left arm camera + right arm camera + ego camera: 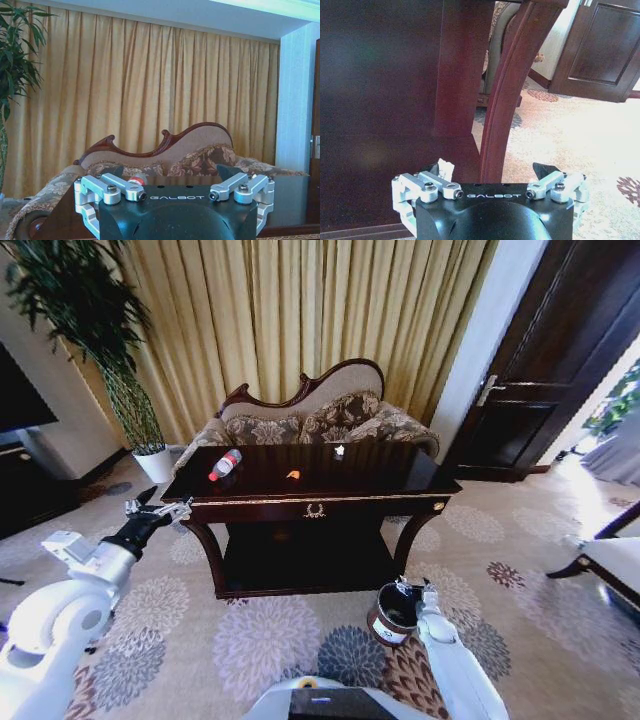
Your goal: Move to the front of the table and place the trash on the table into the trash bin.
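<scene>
Clear plastic bottle lies diagonal on table, ahead-right of left gripper, the nearer arm, jaws spread empty; right gripper released over bin.

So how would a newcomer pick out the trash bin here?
Find the dark table before the sofa. On the carpet by its front right leg stands the trash bin, beside the right pincer: a small round brown bucket, black inside, white label.
</scene>
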